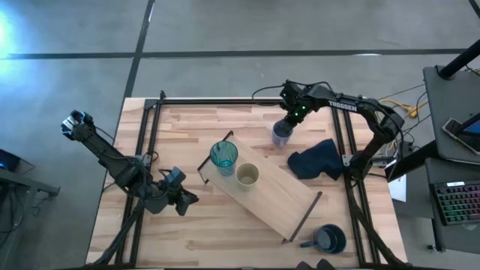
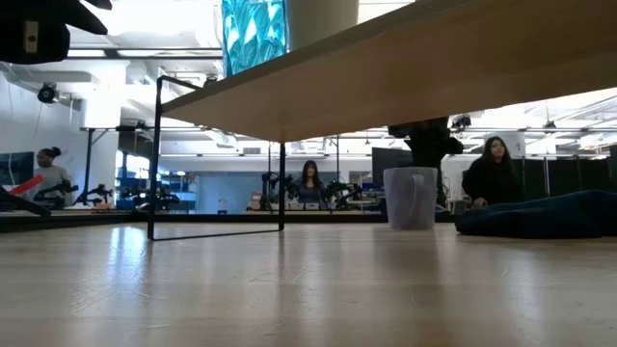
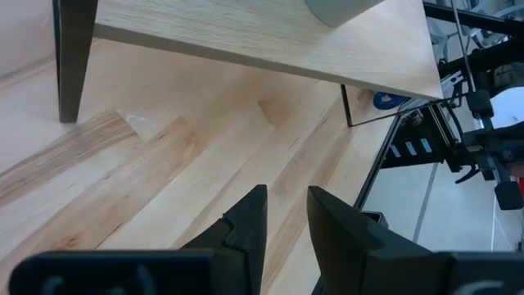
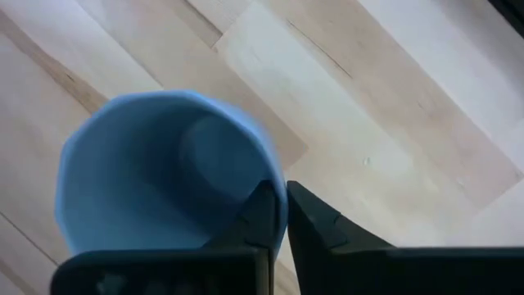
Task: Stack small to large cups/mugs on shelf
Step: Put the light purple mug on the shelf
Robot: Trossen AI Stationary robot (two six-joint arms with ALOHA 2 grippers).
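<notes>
Right claw (image 4: 278, 215) pinching periwinkle cup (image 4: 155, 172) rim.

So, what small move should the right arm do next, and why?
Probably lift the periwinkle cup straight up off the table. The right end effector appears shut on its rim, one finger inside and one outside, while the cup stands on the tabletop beside the shelf. The teal tumbler and olive cup already sit on the shelf. The left end effector waits raised, empty.

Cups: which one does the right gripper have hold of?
The pale periwinkle-blue cup, on the tabletop off the shelf; the right gripper pinches its rim.
</notes>
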